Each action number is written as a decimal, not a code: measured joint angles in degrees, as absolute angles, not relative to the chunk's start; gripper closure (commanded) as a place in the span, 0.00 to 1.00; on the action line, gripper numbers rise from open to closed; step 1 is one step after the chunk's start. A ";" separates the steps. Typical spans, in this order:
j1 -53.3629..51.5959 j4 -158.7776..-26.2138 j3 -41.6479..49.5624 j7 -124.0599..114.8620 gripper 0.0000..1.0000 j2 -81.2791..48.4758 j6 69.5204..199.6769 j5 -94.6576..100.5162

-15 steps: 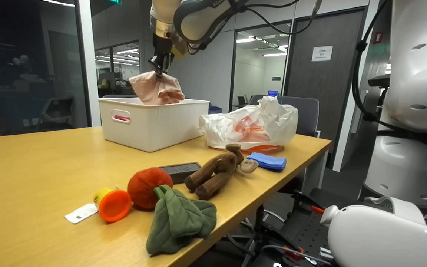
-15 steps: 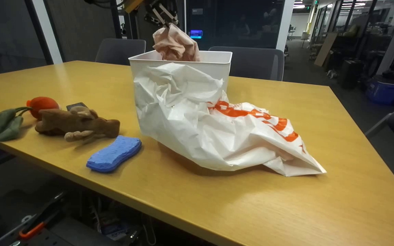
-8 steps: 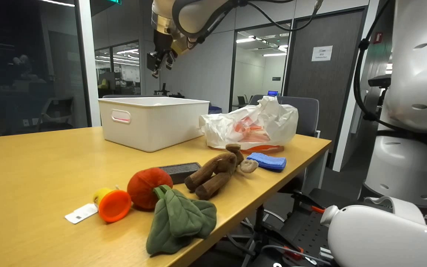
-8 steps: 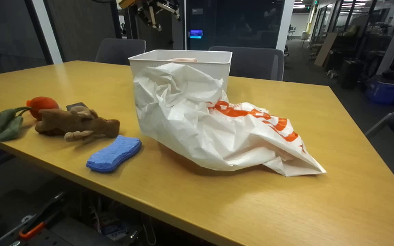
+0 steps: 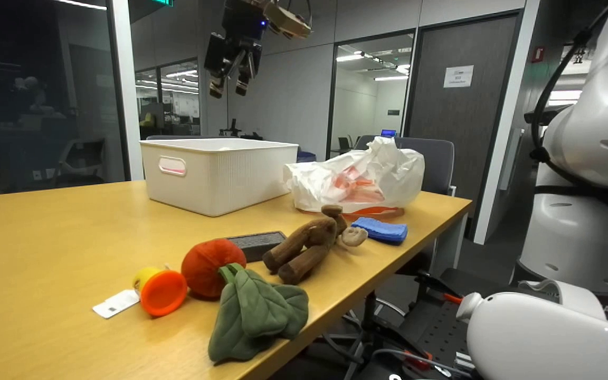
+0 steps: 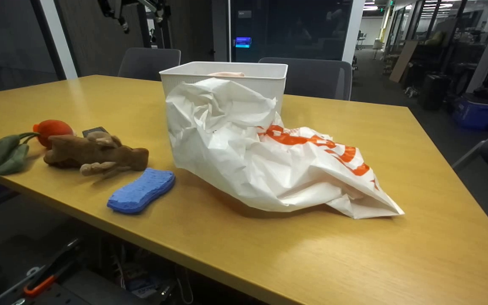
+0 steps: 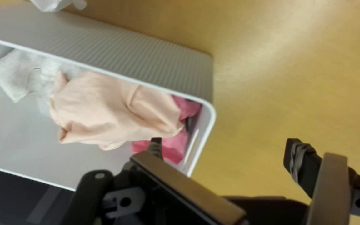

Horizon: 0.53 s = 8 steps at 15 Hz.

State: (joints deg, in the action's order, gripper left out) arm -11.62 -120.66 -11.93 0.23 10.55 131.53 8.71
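Spread and empty, the hand [image 5: 228, 92] hangs high, the peach cloth [image 7: 114, 109] below it, to one side, in the white bin [image 5: 251, 177]; placing looks done, and the next move probably calls for staying clear of the white bin.

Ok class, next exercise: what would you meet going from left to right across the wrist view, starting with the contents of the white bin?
White cloth → peach cloth → pink cloth → right-hand rim of the white bin → rightmost gripper finger.
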 measured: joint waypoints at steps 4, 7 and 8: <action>-16.32 -130.63 -12.57 6.08 0.00 17.78 130.85 -1.11; -20.06 -136.72 -12.65 10.37 0.00 20.03 131.43 -7.12; -21.11 -138.41 -12.75 11.32 0.00 20.25 132.22 -8.38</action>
